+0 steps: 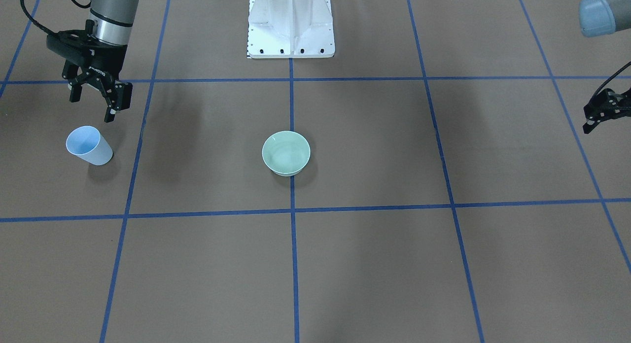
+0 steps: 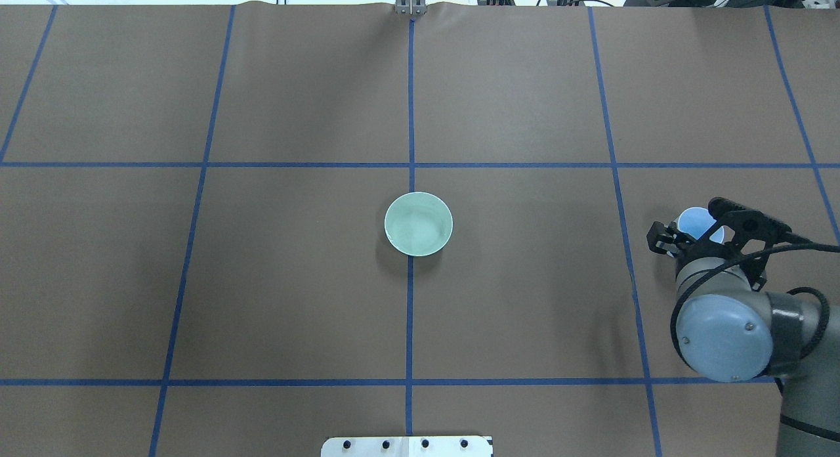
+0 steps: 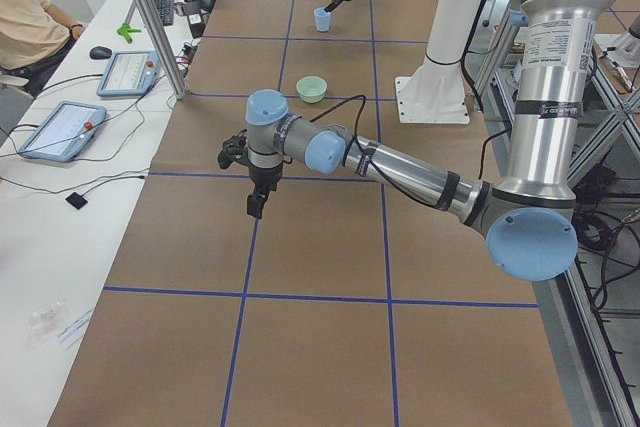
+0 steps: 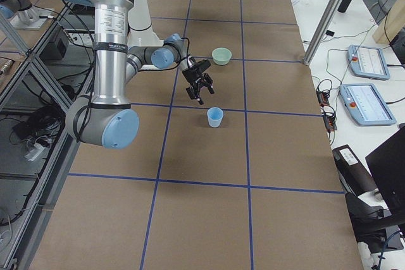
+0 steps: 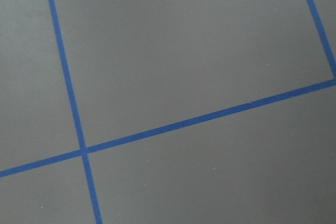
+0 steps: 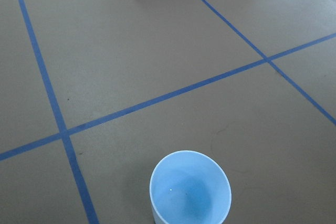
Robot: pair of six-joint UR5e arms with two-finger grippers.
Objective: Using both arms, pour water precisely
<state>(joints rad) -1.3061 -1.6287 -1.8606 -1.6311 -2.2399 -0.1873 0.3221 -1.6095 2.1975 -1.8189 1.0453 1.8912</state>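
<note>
While the right gripper hangs spread near the blue cup, far left, a grasp seems due: lower around it.

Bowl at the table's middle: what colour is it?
The bowl is pale mint green, plain; it shows best in the overhead view.

**A:** Count's in: two arms, left arm and right arm.
**B:** Grippers?
**A:** Two again: left gripper, right gripper.
**B:** And on the table?
**A:** One blue cup toward the right edge, one green bowl in the centre, one white pedestal at the robot's edge.
**B:** Beyond the far edge I see two control tablets and one operator.
</note>
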